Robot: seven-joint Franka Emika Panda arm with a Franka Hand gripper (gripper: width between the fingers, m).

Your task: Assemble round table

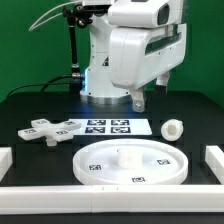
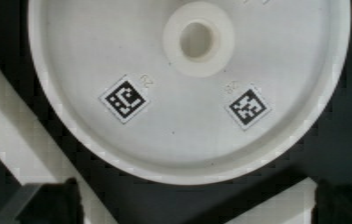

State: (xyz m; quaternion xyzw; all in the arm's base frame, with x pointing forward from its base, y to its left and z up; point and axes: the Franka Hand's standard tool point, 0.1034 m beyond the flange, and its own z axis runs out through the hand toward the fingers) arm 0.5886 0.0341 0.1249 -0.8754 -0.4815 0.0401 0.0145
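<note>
The round table's big rimmed disc lies flat at the front centre of the black table, a raised hub in its middle. The disc fills the wrist view, showing its centre hole and two small tags. In the exterior view, the cross-shaped foot lies to the left and the thick cylinder leg lies on its side to the right. My gripper hangs above the table behind the disc, touching nothing. In the wrist view the gripper is open, its dark fingertips far apart with black table, the disc's rim and white rail between them.
The marker board lies flat behind the disc, between foot and leg. White border rails run along the exterior view's left, right and front. Two rails show beside the disc in the wrist view.
</note>
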